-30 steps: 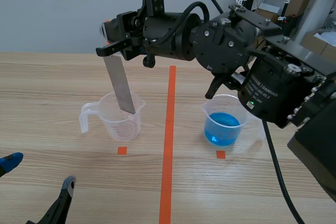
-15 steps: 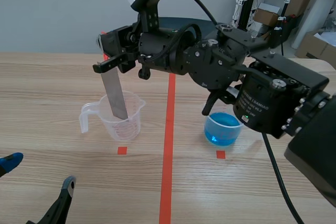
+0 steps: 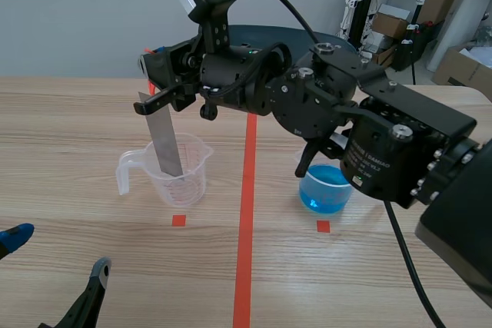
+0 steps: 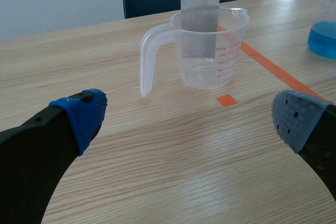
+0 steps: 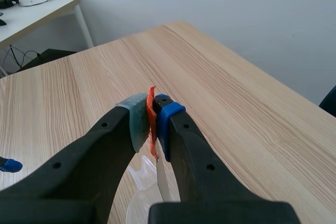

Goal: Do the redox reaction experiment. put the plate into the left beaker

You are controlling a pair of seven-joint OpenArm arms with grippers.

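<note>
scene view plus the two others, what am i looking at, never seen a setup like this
These are two black robot arms at a wooden table. The scene view looks out from between them; the other two come from cameras on each wrist. The right end effector, stretched across from the right, is shut on a grey plate, whose lower end hangs inside the clear beaker. A second beaker holds blue liquid. The left end effector is open, low near the table's front, holding nothing.
</note>
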